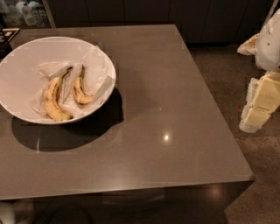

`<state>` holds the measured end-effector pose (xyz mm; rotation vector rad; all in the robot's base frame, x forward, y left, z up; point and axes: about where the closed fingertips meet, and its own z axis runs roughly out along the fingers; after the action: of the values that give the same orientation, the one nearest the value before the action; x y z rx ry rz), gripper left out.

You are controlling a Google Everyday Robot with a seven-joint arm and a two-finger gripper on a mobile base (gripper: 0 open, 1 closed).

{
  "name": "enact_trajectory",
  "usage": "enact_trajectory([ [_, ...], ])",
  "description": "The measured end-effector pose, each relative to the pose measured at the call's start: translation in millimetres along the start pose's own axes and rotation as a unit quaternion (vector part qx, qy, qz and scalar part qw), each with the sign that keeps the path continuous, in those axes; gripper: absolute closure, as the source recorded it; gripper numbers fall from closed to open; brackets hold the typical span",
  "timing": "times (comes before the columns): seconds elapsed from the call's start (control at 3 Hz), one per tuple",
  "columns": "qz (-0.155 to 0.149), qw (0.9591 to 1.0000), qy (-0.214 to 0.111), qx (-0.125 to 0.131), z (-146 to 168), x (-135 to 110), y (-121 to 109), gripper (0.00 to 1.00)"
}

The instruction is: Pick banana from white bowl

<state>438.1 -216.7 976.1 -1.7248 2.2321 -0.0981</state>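
Observation:
A large white bowl point(17, 57) stands on the left part of the brown table point(175, 109). It is lined with crumpled white paper point(97, 65). Two spotted yellow bananas lie on the paper: a longer one point(51, 99) on the left and a shorter one point(80, 92) to its right, stems pointing away from me. My gripper point(256, 114), with pale yellow pads on a white arm, hangs at the far right edge of the view. It is beyond the table's right edge, over the floor, far from the bowl and holding nothing that I can see.
The table's right edge point(218, 109) and front edge point(131, 190) drop to a speckled floor point(258, 183). Dark cabinets point(144, 11) run along the back. Bottles point(22, 13) stand at the far top left.

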Motion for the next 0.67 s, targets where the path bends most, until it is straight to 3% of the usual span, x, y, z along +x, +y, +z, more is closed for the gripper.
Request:
enact_trajectory([
  [0.33, 0.000, 1.0000, 0.000, 0.000, 0.0, 0.0, 0.0, 0.00],
  [0.67, 0.016, 0.9996, 0.015, 0.016, -6.0, -12.5, -3.6, 0.00],
])
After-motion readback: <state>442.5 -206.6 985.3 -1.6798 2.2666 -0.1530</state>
